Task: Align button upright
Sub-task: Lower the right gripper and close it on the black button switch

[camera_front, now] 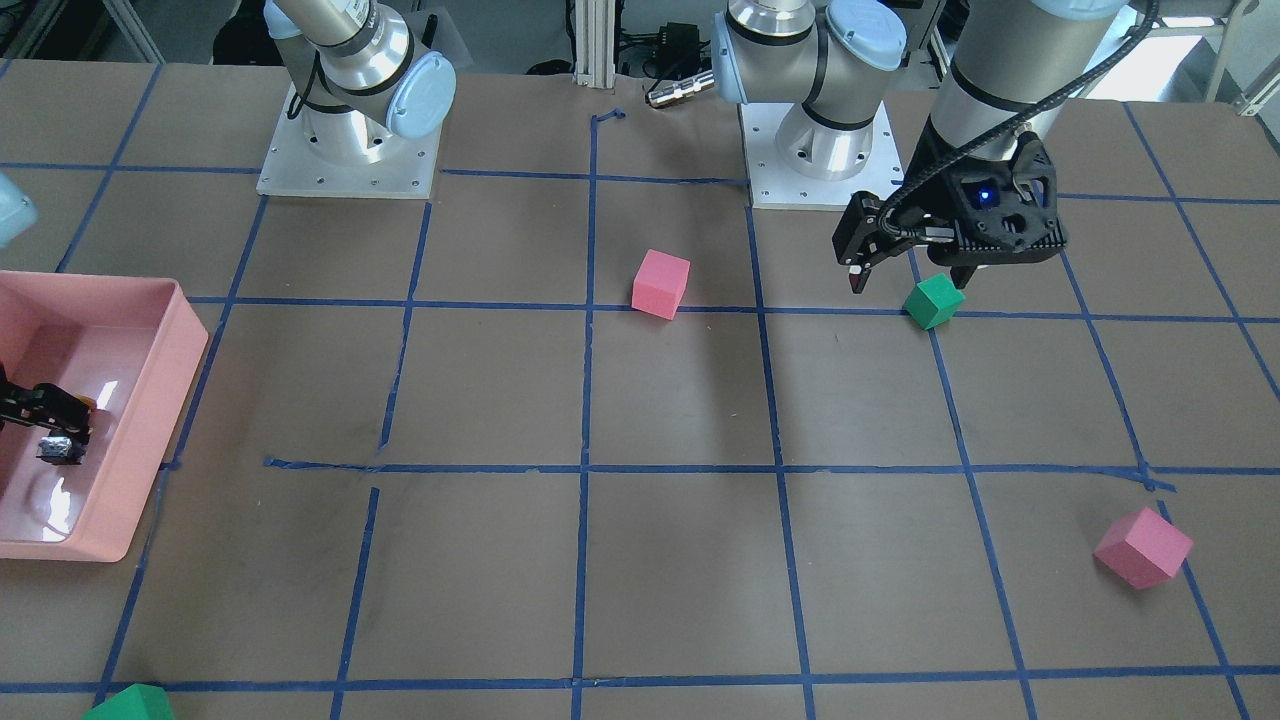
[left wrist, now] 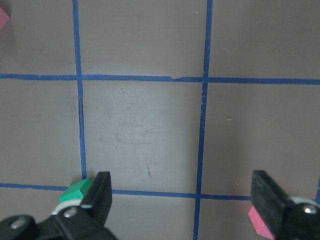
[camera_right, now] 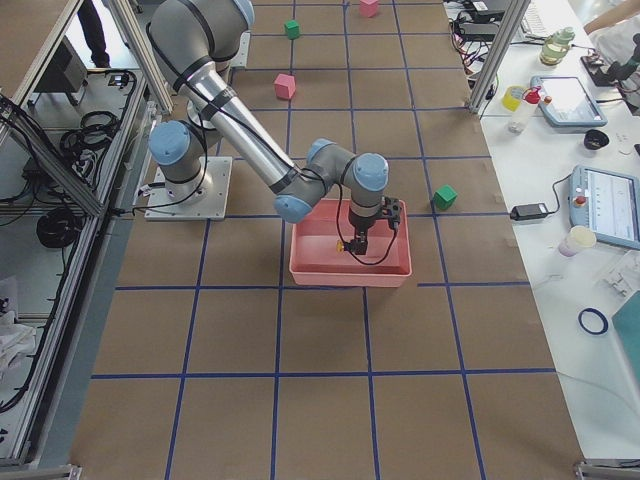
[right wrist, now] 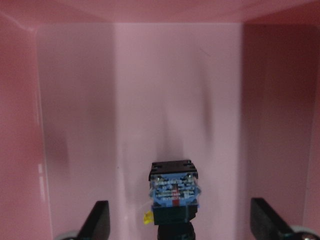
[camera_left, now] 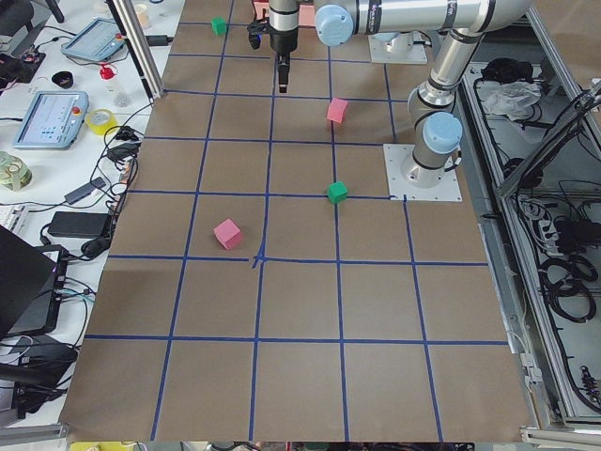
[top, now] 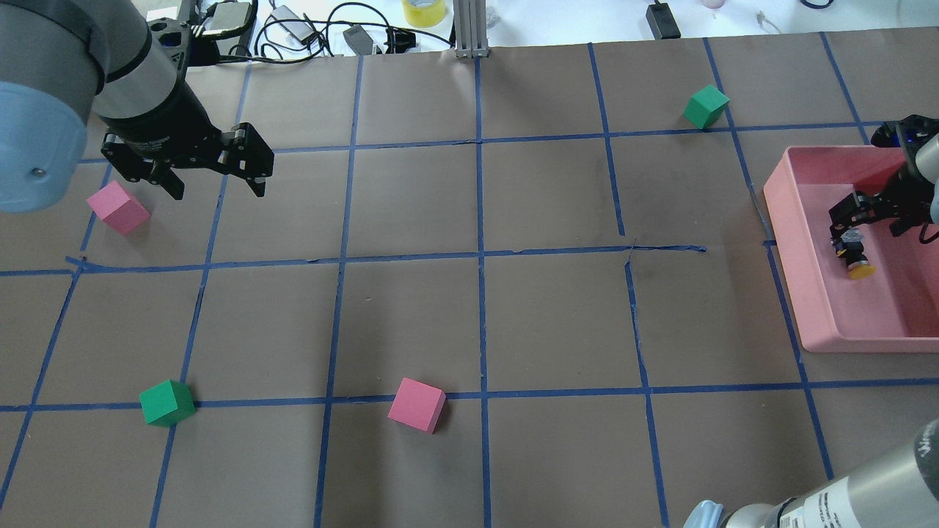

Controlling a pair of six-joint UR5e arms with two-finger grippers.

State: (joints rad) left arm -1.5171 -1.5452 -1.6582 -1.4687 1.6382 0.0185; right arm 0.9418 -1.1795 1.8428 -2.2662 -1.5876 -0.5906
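Observation:
The button [top: 854,253] lies on its side on the floor of the pink bin [top: 783,220], yellow cap toward the robot and grey contact block away from it. It also shows in the right wrist view [right wrist: 172,197] and the front view [camera_front: 58,449]. My right gripper [top: 866,231] reaches down into the bin and is open. Its fingers [right wrist: 100,220] stand wide on either side of the button without touching it. My left gripper [top: 216,187] is open and empty above the table, far from the bin, and shows in the left wrist view [left wrist: 182,200].
A pink cube [top: 117,207] lies beside the left gripper. A green cube [top: 167,402] and a second pink cube [top: 417,405] lie near the robot's edge. Another green cube [top: 706,106] lies far right, behind the bin. Cables and clutter line the far edge.

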